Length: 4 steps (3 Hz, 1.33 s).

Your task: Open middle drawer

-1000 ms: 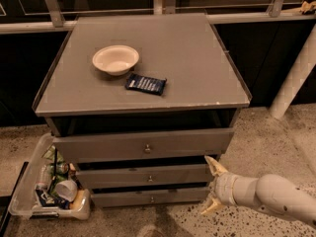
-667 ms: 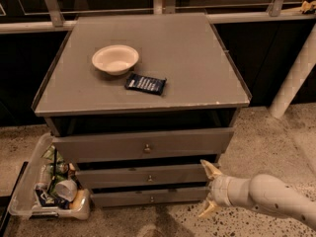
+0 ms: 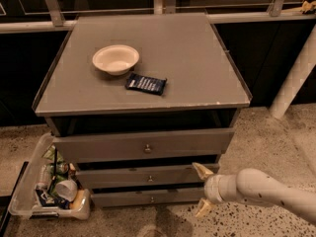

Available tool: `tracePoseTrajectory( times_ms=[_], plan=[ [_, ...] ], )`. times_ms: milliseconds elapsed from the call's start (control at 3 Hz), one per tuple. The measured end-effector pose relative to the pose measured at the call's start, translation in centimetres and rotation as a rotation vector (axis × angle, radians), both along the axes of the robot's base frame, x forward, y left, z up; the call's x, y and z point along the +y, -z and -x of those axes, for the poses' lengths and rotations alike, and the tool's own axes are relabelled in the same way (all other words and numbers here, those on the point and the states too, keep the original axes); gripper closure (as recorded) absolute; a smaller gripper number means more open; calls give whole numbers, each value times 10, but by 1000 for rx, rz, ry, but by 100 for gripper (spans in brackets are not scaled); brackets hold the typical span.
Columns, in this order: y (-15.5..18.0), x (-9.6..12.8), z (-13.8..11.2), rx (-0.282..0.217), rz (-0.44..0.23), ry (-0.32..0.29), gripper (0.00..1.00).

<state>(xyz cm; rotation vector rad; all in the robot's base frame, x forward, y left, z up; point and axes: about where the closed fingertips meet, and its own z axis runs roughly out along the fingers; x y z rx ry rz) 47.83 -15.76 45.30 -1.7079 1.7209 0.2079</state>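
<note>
risk: the hand point(image 3: 202, 189) sits at the right end of the middle drawer point(image 3: 123, 176), well right of its knob point(image 3: 150, 178). closing here would miss the knob or catch the bottom drawer point(image 3: 128, 198) just below. pose: the arm point(image 3: 266, 191) reaches in low from the right, fingers spread apart, one above the other, holding nothing.

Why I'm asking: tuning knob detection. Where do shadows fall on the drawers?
Camera view: the cabinet top is evenly lit, with no glare; dark shadow bands sit under its overhang and above each drawer front; the middle drawer front stays lit, its knob visible; the open gripper, beside that drawer's right end, is brightly lit.
</note>
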Motion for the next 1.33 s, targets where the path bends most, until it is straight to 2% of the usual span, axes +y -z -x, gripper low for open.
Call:
tracePoseTrajectory(
  times_ms=[333, 667, 1000, 1333],
  plan=[
    [0, 5, -44, -40, -15, -44, 0],
    [0, 5, -44, -40, -15, -44, 0],
    [8, 12, -50, -37, -45, -65, 0],
    [52, 19, -78, 17, -95, -75, 0]
  ],
)
